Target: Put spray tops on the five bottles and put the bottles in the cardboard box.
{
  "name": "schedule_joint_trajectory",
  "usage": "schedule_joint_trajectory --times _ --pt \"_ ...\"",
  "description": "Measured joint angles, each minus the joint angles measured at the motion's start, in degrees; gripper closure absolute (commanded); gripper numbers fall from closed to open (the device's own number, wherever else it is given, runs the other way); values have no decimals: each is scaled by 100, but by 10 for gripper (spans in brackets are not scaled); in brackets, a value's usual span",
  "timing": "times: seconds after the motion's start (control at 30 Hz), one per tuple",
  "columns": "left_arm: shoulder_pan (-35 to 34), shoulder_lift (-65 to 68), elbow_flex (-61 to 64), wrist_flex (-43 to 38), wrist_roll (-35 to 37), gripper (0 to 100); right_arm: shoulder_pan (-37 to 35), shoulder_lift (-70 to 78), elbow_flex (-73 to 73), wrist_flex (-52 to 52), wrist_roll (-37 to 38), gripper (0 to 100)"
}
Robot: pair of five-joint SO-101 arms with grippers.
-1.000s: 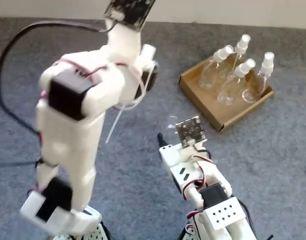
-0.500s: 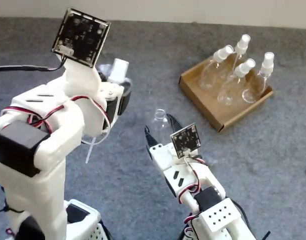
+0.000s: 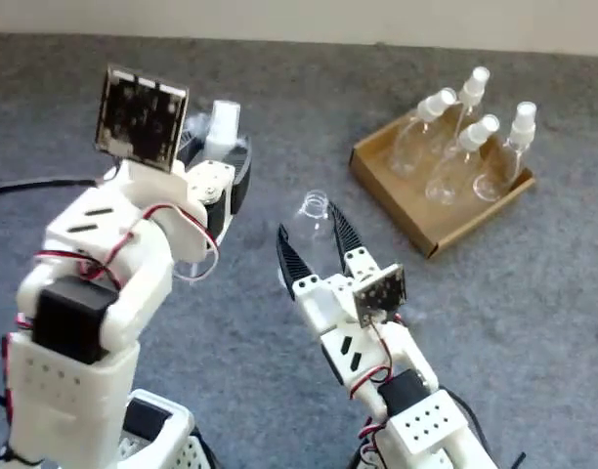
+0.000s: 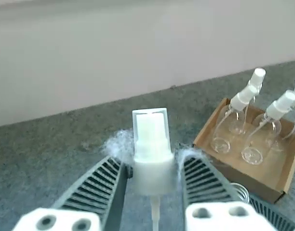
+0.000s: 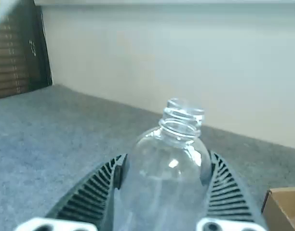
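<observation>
My left gripper (image 4: 153, 168) is shut on a white spray top (image 4: 150, 149), its thin tube hanging down between the jaws; in the high view that spray top (image 3: 221, 127) sits raised at the left. My right gripper (image 5: 164, 168) is shut on a clear uncapped bottle (image 5: 167, 163), neck pointing up; from above the bottle (image 3: 315, 220) stands between the black fingers (image 3: 291, 262) near the table's middle. The cardboard box (image 3: 397, 200) at the back right holds several capped bottles (image 3: 455, 156).
Grey carpet covers the table. A pale wall runs along the far edge. The left arm's white body (image 3: 104, 293) takes up the front left, the right arm's base (image 3: 416, 420) the front centre. Open carpet lies between the bottle and the box.
The left arm swung left, keeping the spray top upright. The right arm tilted back, so the open bottle now shows between its spread black fingers.
</observation>
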Motion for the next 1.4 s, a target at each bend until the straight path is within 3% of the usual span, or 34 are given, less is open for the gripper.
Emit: schedule_joint_trajectory --times 0.27,0.57,0.77,1.13,1.4 --pt "26 -615 1688 -2743 0 996 -9 0 0 -97 607 850" --pt "1143 -703 1776 -4185 0 996 -9 0 0 -97 651 850" --pt "1565 -738 2066 -4536 0 996 -9 0 9 -97 651 850" --pt "1582 -730 2171 -5635 0 996 -9 0 9 -97 651 850" --pt "1565 176 2163 -5732 0 996 -9 0 9 -97 651 850"
